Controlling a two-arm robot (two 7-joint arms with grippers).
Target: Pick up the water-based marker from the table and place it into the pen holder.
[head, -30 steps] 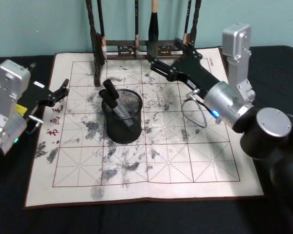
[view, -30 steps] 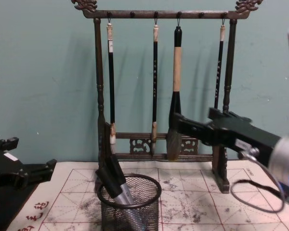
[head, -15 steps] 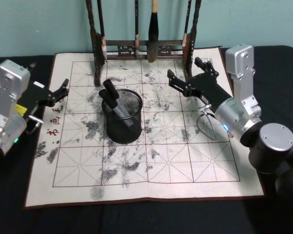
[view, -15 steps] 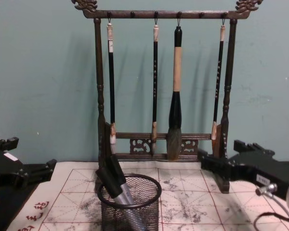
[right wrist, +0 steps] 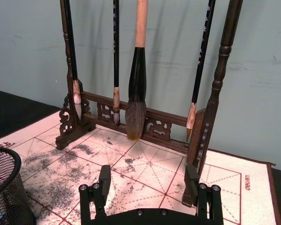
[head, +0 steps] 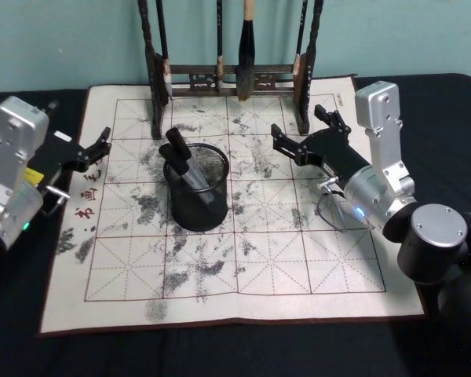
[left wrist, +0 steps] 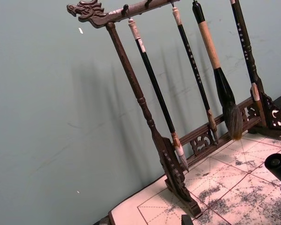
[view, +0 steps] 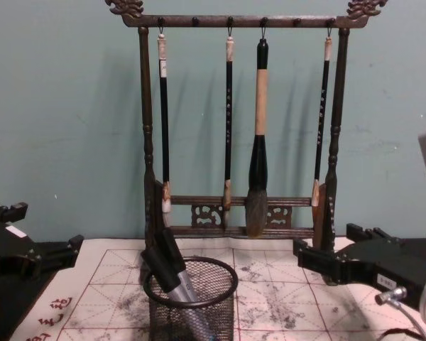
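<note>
The pen holder [head: 198, 196], a small black wire-mesh cup, stands on the ink-stained practice mat. The water-based marker [head: 180, 157], grey with a black cap, leans inside it with its cap above the rim. From the chest, the marker [view: 167, 267] rests against the left side of the pen holder [view: 192, 305]. My right gripper [head: 298, 126] hovers open and empty to the right of the cup, near the rack's right foot. Its fingers [right wrist: 104, 177] point toward the rack, with the pen holder [right wrist: 2, 187] off to one side. My left gripper [head: 100, 145] is parked open at the mat's left edge.
A tall dark wooden brush rack [head: 228, 75] hung with several brushes stands along the mat's far edge, close to my right gripper [view: 325, 245]. The grid-lined mat [head: 251, 259] lies on a black tabletop. A teal wall is behind.
My right gripper has drawn back from in front of the rack, to the right and lower, away from the cup. The left arm and the marker stay put.
</note>
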